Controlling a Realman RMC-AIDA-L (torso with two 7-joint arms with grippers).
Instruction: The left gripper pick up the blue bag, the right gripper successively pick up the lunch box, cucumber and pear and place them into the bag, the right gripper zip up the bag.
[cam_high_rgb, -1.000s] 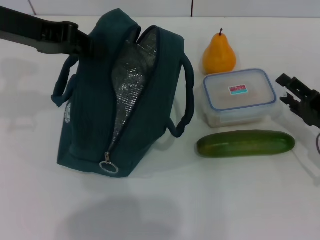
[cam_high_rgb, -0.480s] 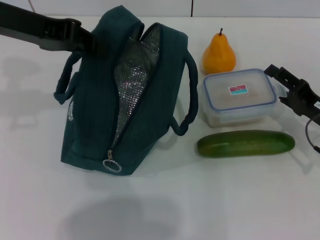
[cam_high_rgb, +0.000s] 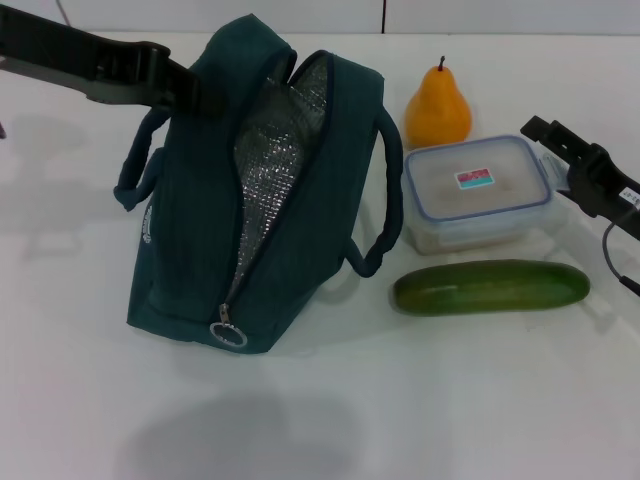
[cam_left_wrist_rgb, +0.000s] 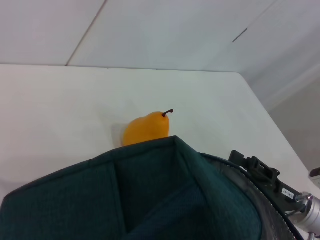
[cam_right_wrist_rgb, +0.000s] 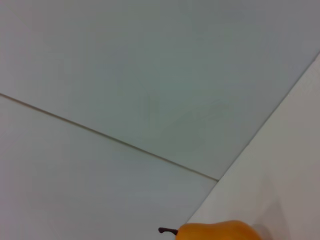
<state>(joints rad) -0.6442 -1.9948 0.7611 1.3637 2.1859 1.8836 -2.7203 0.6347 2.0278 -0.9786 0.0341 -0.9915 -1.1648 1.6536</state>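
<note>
Left gripper (cam_high_rgb: 180, 88) reaches in from the far left of the white table (cam_high_rgb: 420, 400), clamped onto the top edge of the blue bag (cam_high_rgb: 195, 240) and holding it upright; bag base on the table, zip open along the top and front, silver lining (cam_high_rgb: 270, 175) exposed, ring-shaped zip pull (cam_high_rgb: 228, 335) hanging at the lower front end. One carry handle (cam_high_rgb: 135, 170) droops just below that gripper, the other handle (cam_high_rgb: 385, 195) loops off the bag's far side from it, toward the food. Right gripper (cam_high_rgb: 580, 170) sits at the right side of the table, just beside the right end of the lunch box (cam_high_rgb: 478, 192); its fingers are spread. Lunch box is clear with a blue-rimmed lid, between that gripper and the bag. Pear (cam_high_rgb: 438, 107) upright behind the box, touching or nearly so. Cucumber (cam_high_rgb: 490, 286) lies lengthwise in front of the box, near the right gripper's underside. Left wrist view looks over the bag rim to the pear (cam_left_wrist_rgb: 145, 129)
</note>
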